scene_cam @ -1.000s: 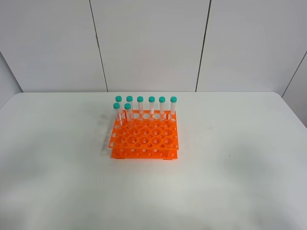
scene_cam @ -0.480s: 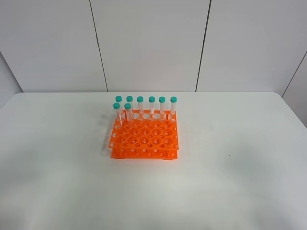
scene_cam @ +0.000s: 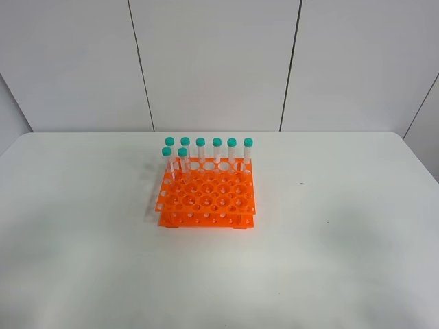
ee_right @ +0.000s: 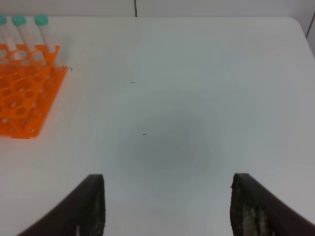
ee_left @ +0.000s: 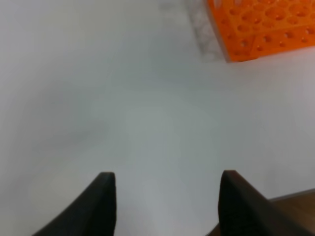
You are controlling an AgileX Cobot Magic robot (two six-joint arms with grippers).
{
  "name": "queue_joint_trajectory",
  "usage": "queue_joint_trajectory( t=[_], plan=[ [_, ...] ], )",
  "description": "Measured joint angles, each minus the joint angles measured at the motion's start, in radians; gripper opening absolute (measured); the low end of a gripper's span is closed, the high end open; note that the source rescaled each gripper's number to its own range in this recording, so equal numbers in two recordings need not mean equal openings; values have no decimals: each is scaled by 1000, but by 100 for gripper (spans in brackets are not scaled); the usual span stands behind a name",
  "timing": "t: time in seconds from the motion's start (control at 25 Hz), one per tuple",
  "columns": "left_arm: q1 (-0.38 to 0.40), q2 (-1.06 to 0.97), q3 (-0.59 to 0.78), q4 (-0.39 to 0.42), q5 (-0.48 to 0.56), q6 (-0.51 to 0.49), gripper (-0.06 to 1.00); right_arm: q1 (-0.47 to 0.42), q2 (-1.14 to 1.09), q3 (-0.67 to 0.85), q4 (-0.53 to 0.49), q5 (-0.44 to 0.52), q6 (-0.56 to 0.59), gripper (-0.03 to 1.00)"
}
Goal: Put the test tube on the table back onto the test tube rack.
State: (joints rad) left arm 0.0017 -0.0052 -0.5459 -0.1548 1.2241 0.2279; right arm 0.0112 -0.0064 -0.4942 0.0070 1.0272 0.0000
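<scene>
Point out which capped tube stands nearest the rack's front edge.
The test tube second from left in the orange test tube rack; its cap sits lowest in the high view.

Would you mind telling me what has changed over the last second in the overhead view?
Nothing visibly changed. The rack sits in the same spot on the table, with all eight tubes upright along its far side. No tube lies on the table, and neither arm has entered the overhead view. The left gripper and right gripper hang open and empty above bare tabletop.
</scene>
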Motion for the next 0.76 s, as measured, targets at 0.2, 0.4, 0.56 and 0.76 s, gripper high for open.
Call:
queue_joint_trajectory(
  t=[0.2,0.4,0.56,0.76],
  plan=[
    [0,0,0,0,0,0,34,0,0,0,0,0,0,59],
    [0,0,0,0,-4,13,34,0,0,0,0,0,0,59],
    [0,0,0,0,-63,16,34,0,0,0,0,0,0,59],
    [0,0,0,0,-77,16,34,0,0,0,0,0,0,59]
  ],
)
